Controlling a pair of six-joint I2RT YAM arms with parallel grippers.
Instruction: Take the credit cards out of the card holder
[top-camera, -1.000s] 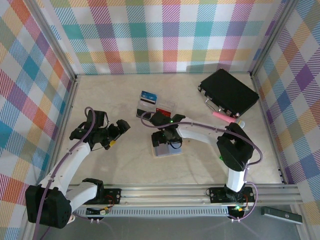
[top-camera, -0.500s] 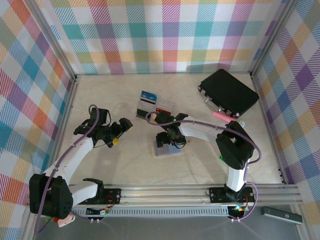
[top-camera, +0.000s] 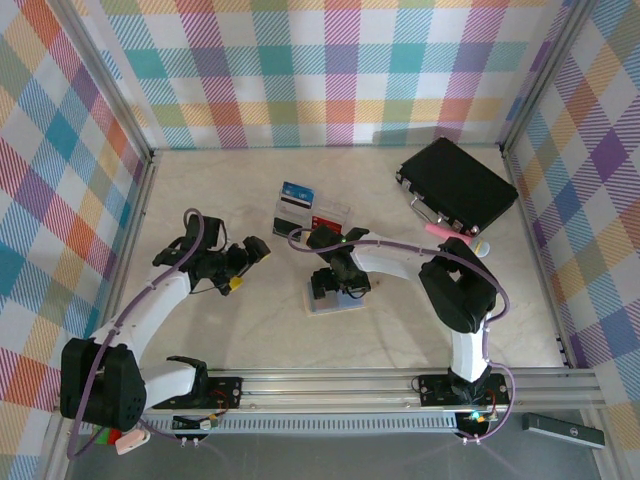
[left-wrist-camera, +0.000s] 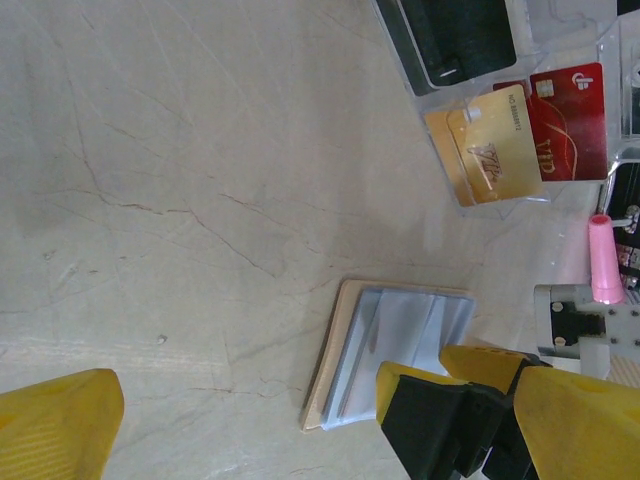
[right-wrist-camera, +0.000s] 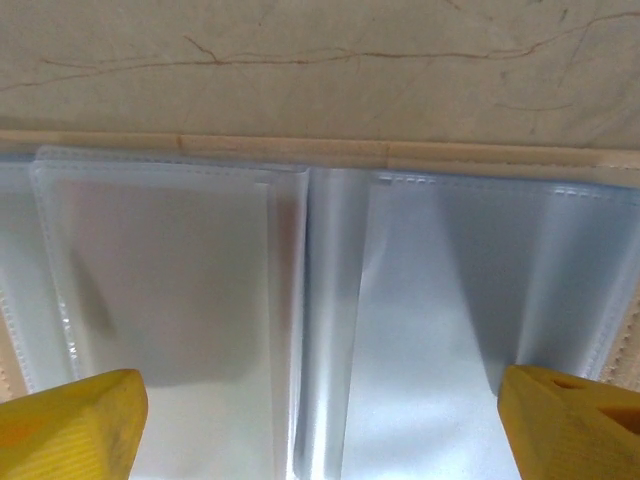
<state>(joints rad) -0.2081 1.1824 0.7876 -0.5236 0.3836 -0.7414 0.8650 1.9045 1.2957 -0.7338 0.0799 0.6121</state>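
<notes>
Looking down from above, the right gripper (right-wrist-camera: 320, 410) is mostly buried under its own wrist and cable, so its tips are hard to pick out from there. Its wrist camera cuts its 2 yellow fingers (right-wrist-camera: 75, 425) off at the corners of the view. They stand spread wide, 1 at each near corner, with nothing pinched between them. Whether they touch the sleeves below I cannot tell.

Under them lies the card holder (right-wrist-camera: 430, 310), opened flat near the middle of the table (top-camera: 230, 330), a little right of centre. It shows 2 pale blue, half-clear sleeves with stitched edges, a crease between them and a beige border along the far side. Glare washes over the plastic, and I cannot tell whether a card sits in either sleeve.

The left gripper (top-camera: 243, 265) hangs to the left of the holder, apart from it, with its fingers wide apart and holding nothing. In its own view, its right finger blurs into the other arm's yellow and black parts.

Just beyond the holder sits a clear tray (top-camera: 340, 207). A gold card (left-wrist-camera: 490, 150) and a red card (left-wrist-camera: 572, 120) lie there side by side, seemingly inside it. A pink stick (left-wrist-camera: 600, 260) lies to the right, and a black case (top-camera: 458, 183) sits at the far right.
</notes>
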